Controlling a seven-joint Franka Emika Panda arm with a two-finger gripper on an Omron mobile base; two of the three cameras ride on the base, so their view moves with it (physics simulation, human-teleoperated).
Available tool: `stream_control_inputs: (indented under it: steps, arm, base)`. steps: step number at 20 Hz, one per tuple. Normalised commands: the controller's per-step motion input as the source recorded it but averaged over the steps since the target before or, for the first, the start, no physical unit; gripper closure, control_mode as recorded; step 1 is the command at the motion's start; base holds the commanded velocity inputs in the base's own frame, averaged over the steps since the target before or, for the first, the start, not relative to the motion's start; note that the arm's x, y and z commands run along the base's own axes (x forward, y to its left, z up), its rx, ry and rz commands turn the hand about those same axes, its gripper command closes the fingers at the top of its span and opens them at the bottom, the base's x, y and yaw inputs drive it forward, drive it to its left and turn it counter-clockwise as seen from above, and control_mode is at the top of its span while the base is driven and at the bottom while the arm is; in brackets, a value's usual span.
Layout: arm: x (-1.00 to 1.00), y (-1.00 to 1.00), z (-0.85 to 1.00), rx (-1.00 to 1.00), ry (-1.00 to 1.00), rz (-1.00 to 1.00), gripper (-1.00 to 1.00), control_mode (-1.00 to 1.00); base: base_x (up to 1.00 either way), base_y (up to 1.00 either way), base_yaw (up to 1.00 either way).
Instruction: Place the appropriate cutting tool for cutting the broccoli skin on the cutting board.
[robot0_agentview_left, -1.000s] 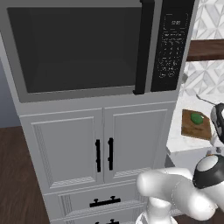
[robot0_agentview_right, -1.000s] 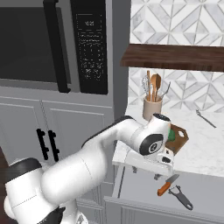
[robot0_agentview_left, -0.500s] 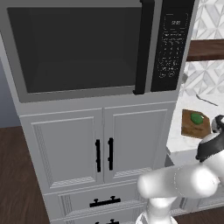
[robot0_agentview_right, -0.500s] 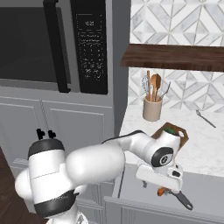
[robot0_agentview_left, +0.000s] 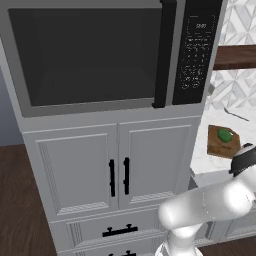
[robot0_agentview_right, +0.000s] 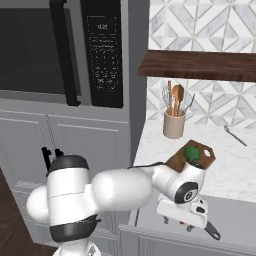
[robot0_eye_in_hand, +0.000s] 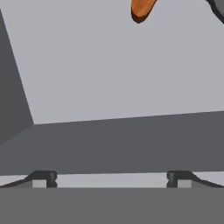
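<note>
In the right base view the gripper (robot0_agentview_right: 186, 225) hangs low at 5 o'clock, down in an open drawer (robot0_agentview_right: 150, 220) below the counter's front edge, with a dark tool handle (robot0_agentview_right: 212, 231) poking out just beside it at its 4 o'clock. In the hand view the 2 fingertips (robot0_eye_in_hand: 43, 178) stand far apart at the bottom corners with nothing between them, so the hand is spread wide and holds nothing; ahead of them lies the drawer's pale grey floor, with a rounded orange handle end (robot0_eye_in_hand: 141, 9) at 12 o'clock and a dark tip (robot0_eye_in_hand: 217, 8) at 1 o'clock, both cut by the frame's edge, so what tools they belong to cannot be told. Beyond the drawer, on the white marble counter (robot0_agentview_right: 235, 167), the cutting board (robot0_agentview_right: 203, 151) lies flat and turned cornerwise, at 3 o'clock in the right base view, with the broccoli (robot0_agentview_right: 191, 153) resting on it; the arm's wrist covers the board's near corner. In the left base view the same board (robot0_agentview_left: 220, 143) sits at 3 o'clock with the broccoli (robot0_agentview_left: 225, 134) on top. Farther back, a beige utensil crock (robot0_agentview_right: 173, 125) holding wooden spoons stands near the wall at the board's 11 o'clock, and a fork (robot0_agentview_right: 235, 135) lies well apart at 2 o'clock. The microwave (robot0_agentview_left: 100, 55) is above the grey cabinet doors (robot0_agentview_left: 115, 167), and a dark wooden shelf (robot0_agentview_right: 200, 65) spans the tiled wall.
</note>
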Motion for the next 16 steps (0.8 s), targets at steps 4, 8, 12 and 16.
stream_control_inputs:
  steps: [4,8,12,16]
  arm:
    - [0.00,0.00,-0.41,0.00,0.00,0.00,-1.00,-1.00]
    - [0.01,0.00,-0.28,0.00,-0.02,0.01,-1.00,-1.00]
    - [0.00,0.00,-0.19,0.00,-0.04,0.03,-1.00,-1.00]
    - [0.00,0.00,-0.08,0.00,-0.06,0.04,-1.00,-1.00]
  base:
    - [0.00,0.00,0.00]
    - [0.00,0.00,0.00]
    - [0.00,0.00,0.00]
    - [0.00,0.00,0.00]
